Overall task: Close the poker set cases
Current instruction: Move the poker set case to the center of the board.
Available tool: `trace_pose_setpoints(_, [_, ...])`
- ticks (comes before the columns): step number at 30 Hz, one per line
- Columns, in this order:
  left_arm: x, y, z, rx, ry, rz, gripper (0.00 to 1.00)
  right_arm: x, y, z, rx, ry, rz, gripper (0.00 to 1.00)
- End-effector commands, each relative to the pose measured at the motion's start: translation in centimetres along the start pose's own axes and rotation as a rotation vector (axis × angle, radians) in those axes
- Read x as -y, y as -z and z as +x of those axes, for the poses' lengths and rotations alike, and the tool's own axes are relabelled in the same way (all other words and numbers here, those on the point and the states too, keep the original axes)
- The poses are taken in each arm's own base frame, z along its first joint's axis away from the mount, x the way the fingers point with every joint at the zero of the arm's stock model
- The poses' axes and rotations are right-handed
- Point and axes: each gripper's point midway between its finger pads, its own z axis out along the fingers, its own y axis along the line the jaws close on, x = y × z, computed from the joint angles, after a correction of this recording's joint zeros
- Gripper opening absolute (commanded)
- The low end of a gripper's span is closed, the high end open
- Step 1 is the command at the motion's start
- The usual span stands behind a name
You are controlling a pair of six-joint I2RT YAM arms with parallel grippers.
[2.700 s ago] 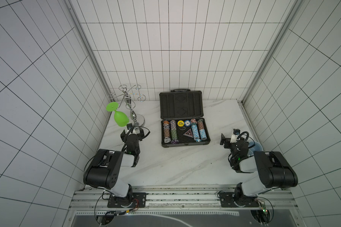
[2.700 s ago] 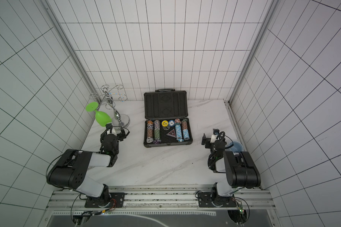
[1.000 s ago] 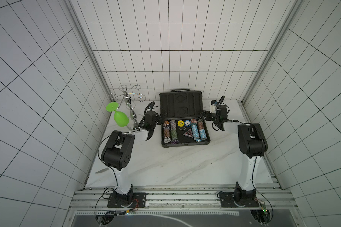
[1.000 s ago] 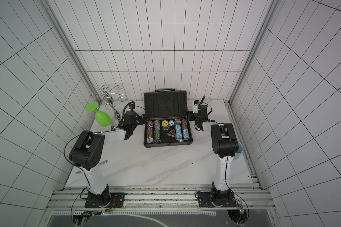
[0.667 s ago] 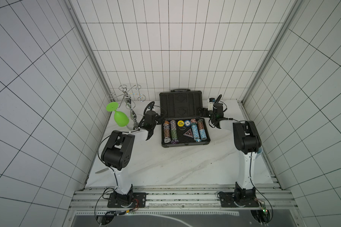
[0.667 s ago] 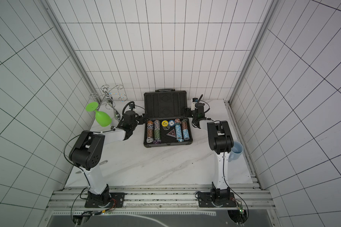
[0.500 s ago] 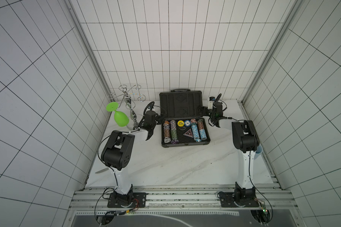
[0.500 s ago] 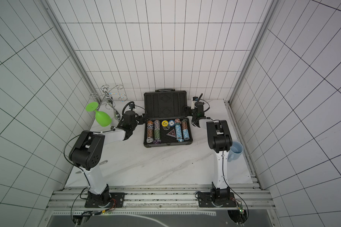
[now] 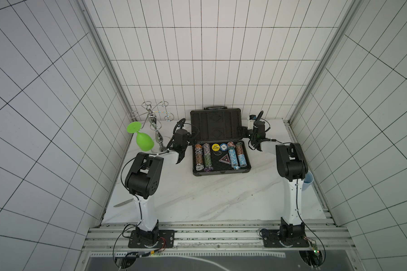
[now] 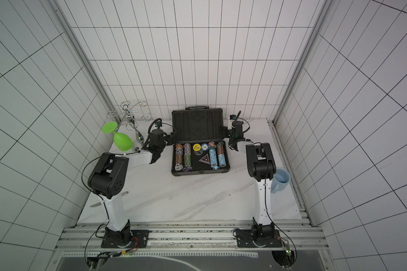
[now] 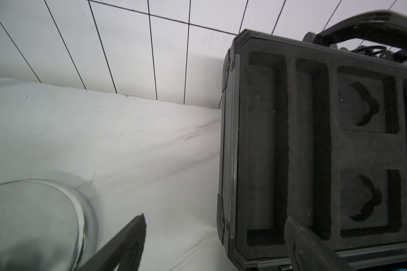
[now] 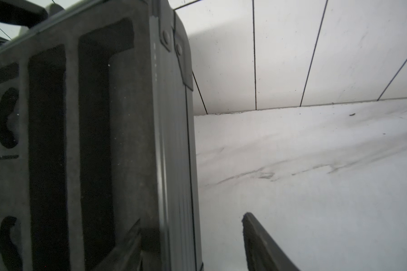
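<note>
Two-sided bracketing: straddling the left edge of the upright lid [image 9: 215,124] with the left gripper [image 9: 192,134], spread wide and holding nothing; straddling the right edge with the right gripper [image 9: 244,129], narrowing over the last second but keeping its outer finger [image 12: 263,244] clear of the lid, so gripping nothing yet. Having come up from the front of the table [image 9: 221,199] seconds ago, now closing in from both sides. Judging the approach unfinished and the fold-down still to come, with the poker set case [image 9: 221,172] lying open at the back middle, lid untilted. Reading "BLIND" on the yellow disc [image 9: 215,147]; failing to resolve the mark on the blue-rimmed disc [image 9: 223,147] beside it; finding no brand.
</note>
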Motion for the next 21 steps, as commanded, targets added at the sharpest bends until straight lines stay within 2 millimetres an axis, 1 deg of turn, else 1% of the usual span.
trace_pose_setpoints(1, [-0.4,-1.4,0.5,-0.027,0.041,-0.032,0.91,-1.6,-0.9,-3.4,0.072,0.032,-0.033,0.60])
trace_pose_setpoints(7, [0.1,-3.6,1.1,-0.050,0.059,-0.023,0.91,-1.8,-1.1,-3.1,0.069,0.039,-0.048,0.60])
trace_pose_setpoints(9, [0.1,-4.3,1.4,-0.064,0.063,-0.024,0.87,-1.8,-1.1,-3.1,0.070,0.041,-0.048,0.58])
trace_pose_setpoints(12, [0.2,-5.2,2.0,-0.080,0.069,-0.022,0.84,-1.9,-1.1,-3.1,0.071,0.047,-0.056,0.54])
trace_pose_setpoints(17, [0.2,-5.7,2.3,-0.082,0.078,-0.025,0.80,-2.2,-0.9,-3.4,0.078,0.057,-0.066,0.44])
trace_pose_setpoints(21, [0.1,-6.4,2.3,-0.091,0.085,-0.017,0.73,-2.5,-0.9,-3.5,0.076,0.063,-0.083,0.37])
